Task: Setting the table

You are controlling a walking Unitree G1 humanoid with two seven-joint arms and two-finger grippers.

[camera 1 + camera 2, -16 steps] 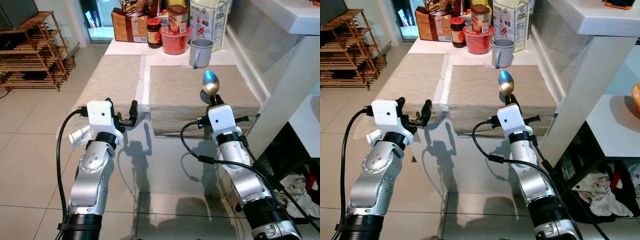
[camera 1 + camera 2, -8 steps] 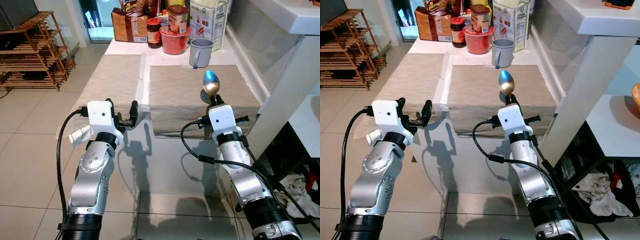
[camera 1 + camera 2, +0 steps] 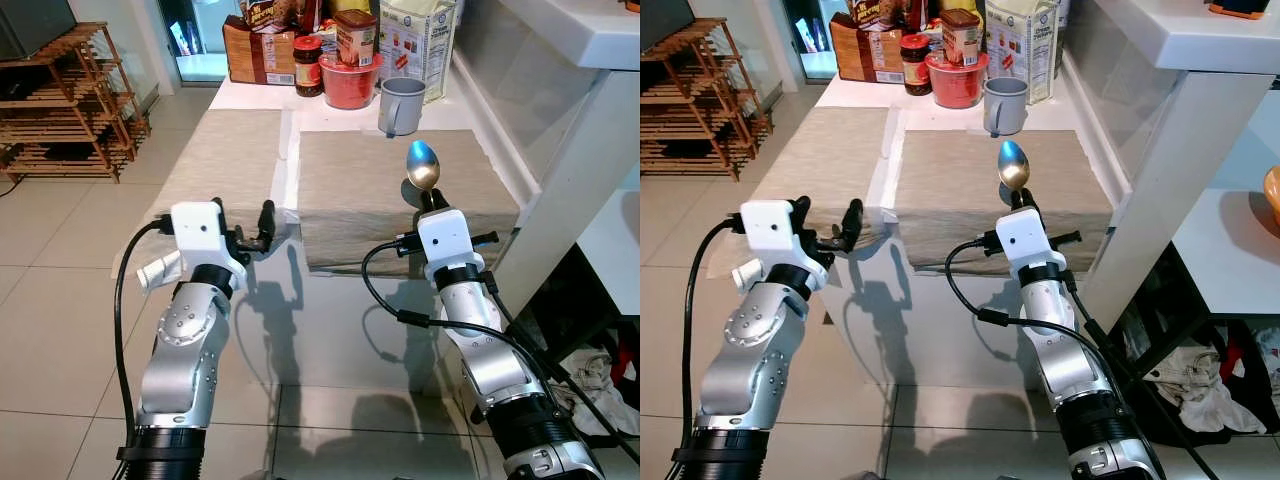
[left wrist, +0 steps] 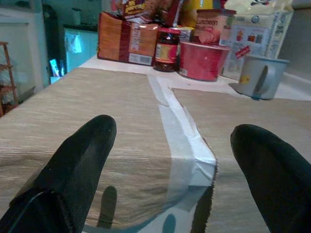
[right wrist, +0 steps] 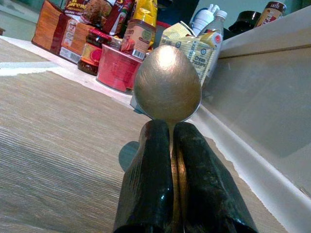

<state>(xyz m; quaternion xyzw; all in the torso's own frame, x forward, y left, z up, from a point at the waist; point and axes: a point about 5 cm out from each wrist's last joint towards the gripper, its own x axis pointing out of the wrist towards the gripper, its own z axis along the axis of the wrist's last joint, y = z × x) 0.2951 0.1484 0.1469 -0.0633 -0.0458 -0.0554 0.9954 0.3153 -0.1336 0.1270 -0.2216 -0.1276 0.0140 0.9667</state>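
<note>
We stand at the near edge of the table [image 3: 255,100], on which two woven placemats lie side by side: the left placemat [image 3: 225,150] and the right placemat [image 3: 390,185]. Along the far edge are grocery packages, a red bowl [image 3: 350,85] and a grey mug [image 3: 402,105]. The left gripper [image 3: 252,228] hovers at the table's near edge, just before the strip between the mats, its fingers [image 4: 73,165] spread wide and holding nothing. The right gripper [image 3: 432,200] is raised above the near part of the right placemat, fingers pressed together on the handle of a spoon [image 3: 421,166].

The spoon's long axis runs along the gripper's fingers, bowl end up and away from us toward the mug, with the handle hidden between the fingers. We judge the spoon light, rigid and smooth metal, not fragile but apt to slip or pivot in a narrow pinch. The present hold on the handle, just below the bowl, seems suitable for lowering it flat onto the mat.
</note>
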